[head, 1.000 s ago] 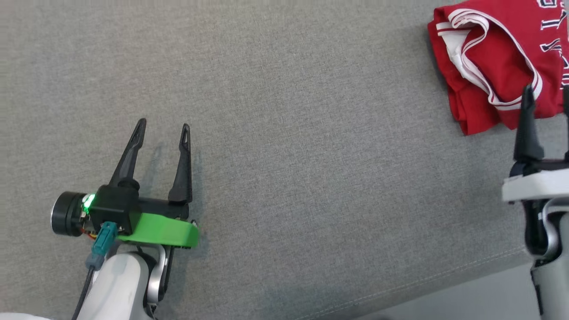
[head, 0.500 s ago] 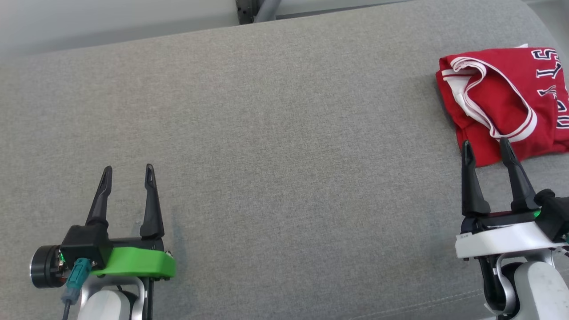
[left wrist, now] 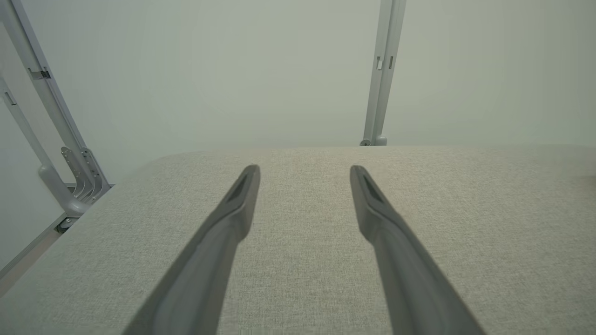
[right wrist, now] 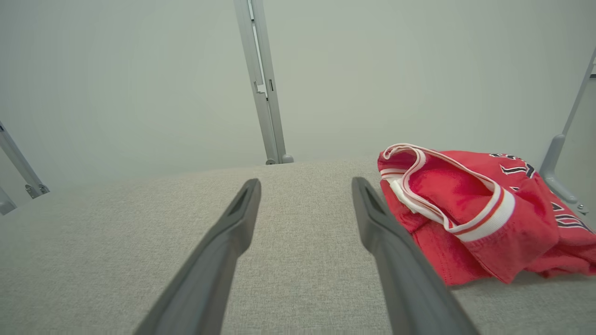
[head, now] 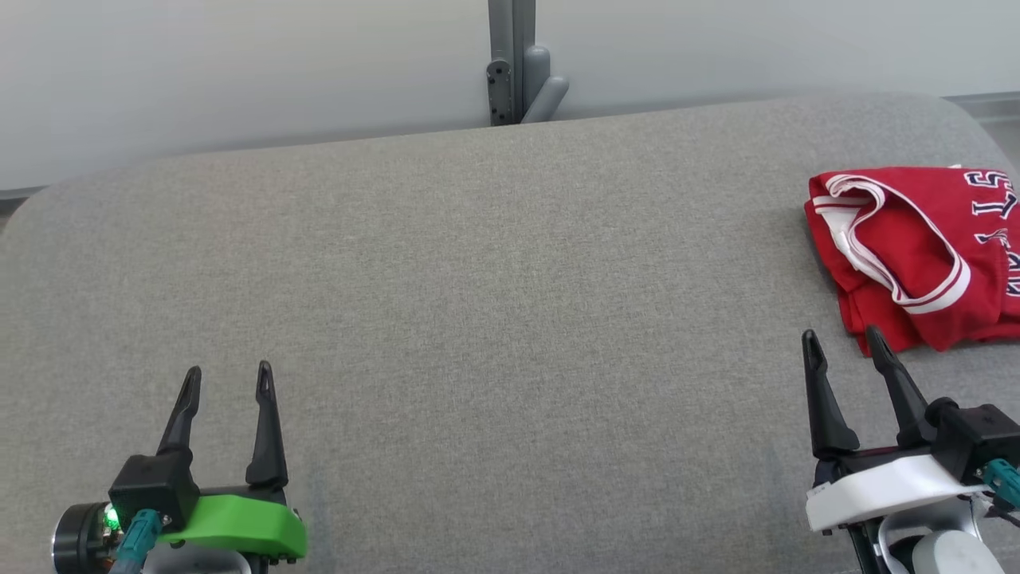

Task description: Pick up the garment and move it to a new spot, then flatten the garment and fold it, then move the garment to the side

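While moving above grey pad (head: 478,319), nothing gripped.
Left gripper (head: 229,368) at near-left, fingers spread, empty; right gripper (head: 841,332) also spread & empty, tips just by near corner of red garment (head: 908,255), contact unclear. Garment folded, collar side up, at far right of pad, well apart from left gripper. Prob. set aside there on purpose: last step looks done, hence no grip on cloth.

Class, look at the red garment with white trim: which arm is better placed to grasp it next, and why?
Right, probably. The right gripper, fingers open, is right beside the red fabric garment with white trim, while the left gripper sits far across the grey fabric surface.
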`<state>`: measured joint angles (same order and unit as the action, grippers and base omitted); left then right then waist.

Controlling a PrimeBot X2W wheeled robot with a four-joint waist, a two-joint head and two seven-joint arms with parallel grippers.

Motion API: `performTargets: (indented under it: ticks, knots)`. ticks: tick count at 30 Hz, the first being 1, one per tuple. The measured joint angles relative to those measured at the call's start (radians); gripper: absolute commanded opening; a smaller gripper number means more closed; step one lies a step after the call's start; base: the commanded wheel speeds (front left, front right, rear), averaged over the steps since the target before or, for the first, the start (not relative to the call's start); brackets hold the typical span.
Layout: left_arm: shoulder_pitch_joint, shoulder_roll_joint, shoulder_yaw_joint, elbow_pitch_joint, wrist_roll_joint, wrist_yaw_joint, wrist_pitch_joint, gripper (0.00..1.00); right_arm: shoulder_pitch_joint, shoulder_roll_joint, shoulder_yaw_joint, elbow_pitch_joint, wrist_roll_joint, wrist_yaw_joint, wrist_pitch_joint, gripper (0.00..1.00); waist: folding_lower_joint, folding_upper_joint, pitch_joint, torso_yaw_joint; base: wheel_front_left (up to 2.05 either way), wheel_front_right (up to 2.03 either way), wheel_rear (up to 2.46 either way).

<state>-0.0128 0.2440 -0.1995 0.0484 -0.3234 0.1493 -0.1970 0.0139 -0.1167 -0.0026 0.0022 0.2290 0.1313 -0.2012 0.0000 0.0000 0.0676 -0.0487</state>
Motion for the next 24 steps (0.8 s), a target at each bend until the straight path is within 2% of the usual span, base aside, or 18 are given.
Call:
performTargets:
  ticks: [12, 24]
  knots:
    - [0.058, 0.011, -0.016, -0.021, -0.003, 0.010, 0.032, 1.00, 0.070, -0.010, -0.005, -0.014, 0.000, 0.000, 0.024, 1.00, 0.0000, 0.0000, -0.077, 0.013, 0.00, 0.00, 0.00]
    - [0.081, 0.025, -0.026, -0.021, -0.009, 0.016, 0.046, 1.00, 0.086, -0.008, -0.014, -0.023, -0.005, 0.000, 0.031, 1.00, 0.0000, 0.0000, -0.100, 0.005, 0.00, 0.00, 0.00]
